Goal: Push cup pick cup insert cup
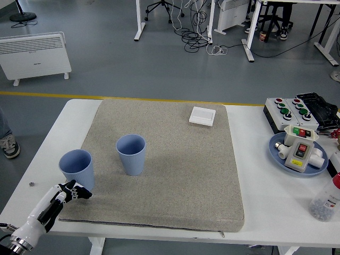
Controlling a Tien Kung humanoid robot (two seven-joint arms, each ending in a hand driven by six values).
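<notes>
Two blue cups are standing upright on a grey mat [175, 159]. The left cup [77, 169] is sitting near the mat's left edge, and the other cup [131, 154] is standing a little to its right and farther back, apart from it. Both are open at the top. One robot hand is showing, the left hand [53, 204], reaching in from the bottom left corner. Its black fingers [74, 190] are spread loosely and are holding nothing, with the tips just below the left cup; I cannot tell if they are touching it. One small white square dish [202, 115] is lying at the far side of the mat. The mat is covering most of a white table [265, 207]. On the right side of the table one blue plate [279, 158] is holding a white switch box [299, 150] with coloured buttons, and behind it two button boxes [289, 110] are sitting side by side. One clear bottle [325, 202] is standing at the right edge. The room's floor is grey with a yellow line [53, 95] running across it. One white heater [34, 54] is standing at the back left, and desk legs and cables [199, 32] are showing at the back.
</notes>
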